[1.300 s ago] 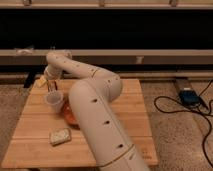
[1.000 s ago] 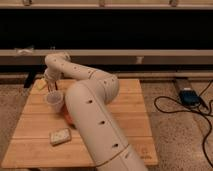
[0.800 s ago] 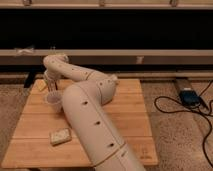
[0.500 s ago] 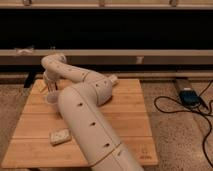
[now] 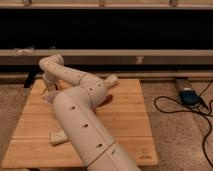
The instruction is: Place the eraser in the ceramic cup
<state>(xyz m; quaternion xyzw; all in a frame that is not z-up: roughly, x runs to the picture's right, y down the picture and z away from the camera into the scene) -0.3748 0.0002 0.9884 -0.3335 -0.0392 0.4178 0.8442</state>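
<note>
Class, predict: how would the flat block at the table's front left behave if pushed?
The block lies flat, so it would likely slide, not roll or tip. It looks small, so it is probably light. The gripper is at the far left of the table, apart from it.

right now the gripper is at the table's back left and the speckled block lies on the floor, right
No: the speckled block lies on the table, near its front left, per the camera view. The gripper is at the back left.
</note>
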